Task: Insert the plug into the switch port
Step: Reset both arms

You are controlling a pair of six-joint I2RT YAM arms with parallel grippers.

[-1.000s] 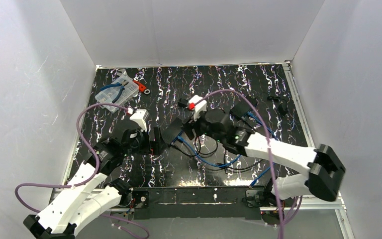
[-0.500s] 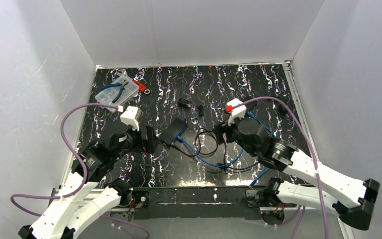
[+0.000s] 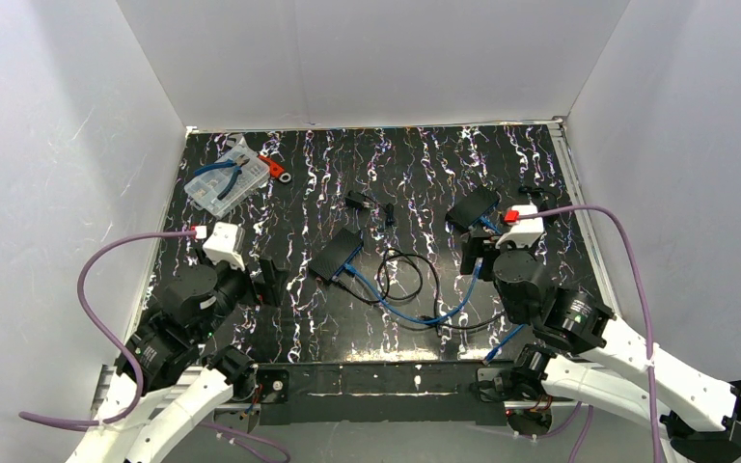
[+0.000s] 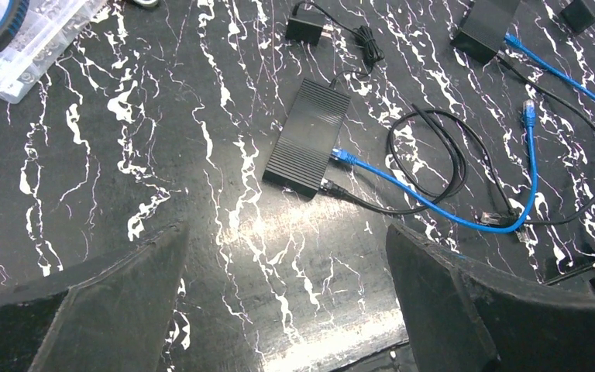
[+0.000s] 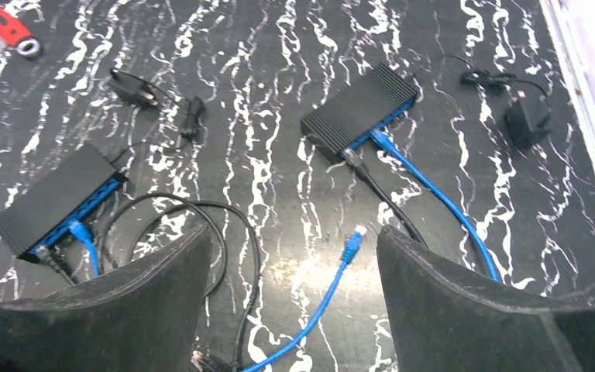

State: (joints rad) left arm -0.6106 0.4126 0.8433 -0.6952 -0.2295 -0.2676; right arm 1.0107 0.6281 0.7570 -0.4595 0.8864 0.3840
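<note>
Top external view: both arms have drawn back from the centre of the surface (image 3: 540,164) toward its sides. The left claw (image 3: 270,280) now sits near-left and the right claw (image 3: 478,258) near-right, well apart from each other. A second ago both were crowded round the switch (image 3: 336,256).

In the wrist views the left claw (image 4: 287,232) stands wide with nothing between its fingers. The right claw (image 5: 290,232) has opened further over the last second and is also wide and empty.

The blue plug (image 4: 343,156) sits in a port on the near-right face of the switch, and its blue cable (image 4: 426,201) trails off to the right. A black lead (image 4: 327,184) enters the same face just beside it. With both claws clear of the plug, the insertion is judged complete and the arms are retreating.

A loose plug (image 5: 354,244) lies on the surface between the two units. Farther right, a second switch (image 5: 360,108) carries its own blue and black leads. A power adapter (image 3: 355,201) lies beyond the centre switch, and a clear parts box (image 3: 227,177) is at far left.

No brand, label or other writing is legible on either switch, the cables or the box.
</note>
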